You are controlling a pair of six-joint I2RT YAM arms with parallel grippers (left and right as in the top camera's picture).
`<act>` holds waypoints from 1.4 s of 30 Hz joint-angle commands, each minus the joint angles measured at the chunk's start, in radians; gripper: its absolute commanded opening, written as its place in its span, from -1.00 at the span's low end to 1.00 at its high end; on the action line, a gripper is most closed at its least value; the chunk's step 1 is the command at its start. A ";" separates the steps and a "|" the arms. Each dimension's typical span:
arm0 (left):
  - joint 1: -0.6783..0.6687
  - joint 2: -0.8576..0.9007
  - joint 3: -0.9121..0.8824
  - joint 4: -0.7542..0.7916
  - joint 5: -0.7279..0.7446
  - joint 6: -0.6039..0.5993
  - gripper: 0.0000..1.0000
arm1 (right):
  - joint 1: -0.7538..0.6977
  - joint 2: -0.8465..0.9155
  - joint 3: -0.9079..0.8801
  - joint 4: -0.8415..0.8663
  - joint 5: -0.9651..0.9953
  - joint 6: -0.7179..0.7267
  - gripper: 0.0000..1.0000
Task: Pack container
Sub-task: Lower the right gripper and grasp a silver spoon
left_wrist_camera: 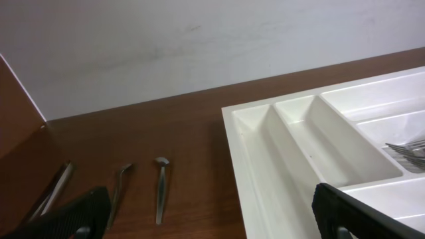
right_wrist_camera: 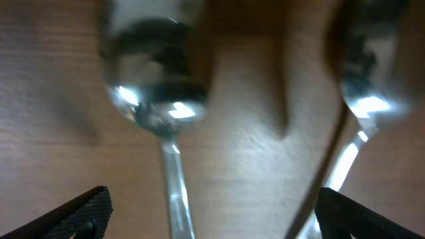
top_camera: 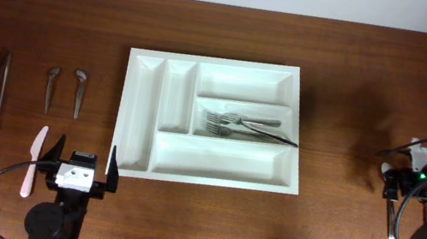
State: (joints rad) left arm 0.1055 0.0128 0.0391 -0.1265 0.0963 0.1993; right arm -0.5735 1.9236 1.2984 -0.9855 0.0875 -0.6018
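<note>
**White plastic container (top_camera: 138,116), partly filled**

On wooden tabletop (top_camera: 357,91); forks (top_camera: 222,123) in its middle long compartment. Left gripper (top_camera: 83,159) at its near-left corner, jaws released. Right gripper (right_wrist_camera: 212,209) well to its right, jaws released over two spoons (right_wrist_camera: 169,133).

Brown wooden table (top_camera: 333,235), white wall (left_wrist_camera: 166,46)

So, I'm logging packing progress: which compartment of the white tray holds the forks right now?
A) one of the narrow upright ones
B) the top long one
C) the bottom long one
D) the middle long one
D: in the overhead view the forks lie in the middle long compartment of the tray, and the other four compartments look bare.
</note>
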 commanded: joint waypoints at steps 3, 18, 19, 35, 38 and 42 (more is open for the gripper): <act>0.004 -0.008 -0.006 0.000 -0.008 0.016 0.98 | 0.059 0.020 -0.008 0.013 0.023 0.011 0.97; 0.004 -0.008 -0.006 0.000 -0.008 0.016 0.98 | 0.055 0.048 -0.013 0.037 -0.001 0.015 0.97; 0.004 -0.008 -0.006 0.000 -0.008 0.016 0.98 | 0.055 0.048 -0.013 0.037 -0.001 0.015 0.97; 0.004 -0.008 -0.006 0.000 -0.008 0.015 0.98 | 0.055 0.048 -0.065 0.064 -0.008 0.015 0.98; 0.004 -0.008 -0.006 0.000 -0.008 0.015 0.98 | 0.055 0.049 -0.065 0.067 -0.008 0.015 0.99; 0.004 -0.008 -0.006 0.000 -0.008 0.015 0.98 | 0.055 0.050 -0.065 0.071 -0.009 0.015 0.82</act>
State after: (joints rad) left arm 0.1055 0.0128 0.0391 -0.1265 0.0963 0.1993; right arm -0.5156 1.9610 1.2449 -0.9276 0.0803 -0.6014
